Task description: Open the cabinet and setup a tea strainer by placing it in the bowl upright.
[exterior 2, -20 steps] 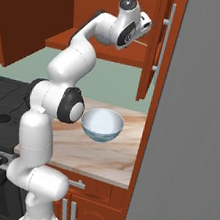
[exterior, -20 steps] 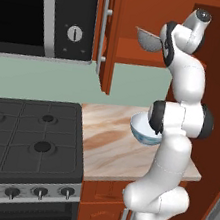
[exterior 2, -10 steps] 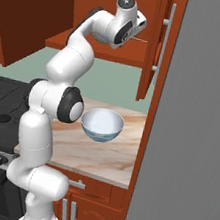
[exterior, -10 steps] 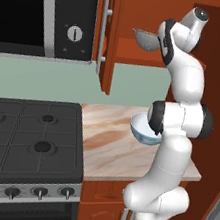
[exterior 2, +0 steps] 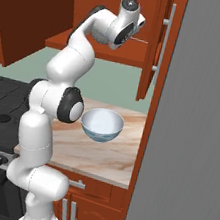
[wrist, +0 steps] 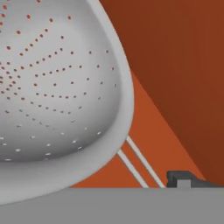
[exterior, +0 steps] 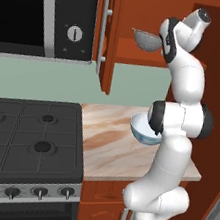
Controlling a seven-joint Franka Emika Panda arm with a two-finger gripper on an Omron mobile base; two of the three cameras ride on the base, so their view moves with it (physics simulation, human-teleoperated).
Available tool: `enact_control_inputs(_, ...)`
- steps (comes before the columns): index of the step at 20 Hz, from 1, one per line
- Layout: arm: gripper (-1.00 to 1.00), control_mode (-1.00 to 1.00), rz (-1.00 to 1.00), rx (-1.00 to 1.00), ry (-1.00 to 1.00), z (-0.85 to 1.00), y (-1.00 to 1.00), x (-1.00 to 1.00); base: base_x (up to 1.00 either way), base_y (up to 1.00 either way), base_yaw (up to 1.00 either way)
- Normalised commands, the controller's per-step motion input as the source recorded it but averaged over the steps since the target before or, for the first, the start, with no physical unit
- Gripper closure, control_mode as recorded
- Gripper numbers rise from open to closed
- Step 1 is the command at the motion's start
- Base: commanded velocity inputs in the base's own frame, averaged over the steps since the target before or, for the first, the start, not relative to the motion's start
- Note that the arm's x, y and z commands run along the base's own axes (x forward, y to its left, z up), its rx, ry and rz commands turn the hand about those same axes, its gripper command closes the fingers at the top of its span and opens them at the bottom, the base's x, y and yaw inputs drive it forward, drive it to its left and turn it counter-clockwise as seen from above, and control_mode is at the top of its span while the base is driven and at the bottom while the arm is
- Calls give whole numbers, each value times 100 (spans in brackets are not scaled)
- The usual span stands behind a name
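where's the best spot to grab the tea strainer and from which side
By its thin straight handle, coming in from the handle end. In the hand view the handle runs from the basket toward the fingertip, while the tea strainer basket is round, wide and hard to pinch. A handle grip probably also keeps the cup upright for lowering into the bowl.

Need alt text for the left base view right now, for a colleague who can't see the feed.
The white arm reaches up to the open cabinet, with the grey tea strainer at its hand in front of the shelf. Below, the bowl sits on the marble-look counter, partly hidden by the arm. A microwave hangs above the black stove.
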Motion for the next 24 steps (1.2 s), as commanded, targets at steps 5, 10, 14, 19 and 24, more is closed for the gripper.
enact_control_inputs(5, 100, -100, 13, 0, 0, 0, 14, 0, 0, 0, 0)
enact_control_inputs(10, 100, -100, 15, 0, 0, 0, 11, 0, 0, 0, 0)
enact_control_inputs(14, 100, -100, 16, 0, 0, 0, 6, 0, 0, 0, 0)
enact_control_inputs(19, 100, -100, 15, 0, 0, 0, 9, 0, 0, 0, 0)
enact_control_inputs(24, 100, -100, 11, 0, -4, 0, 1, -4, 0, 0, 0)
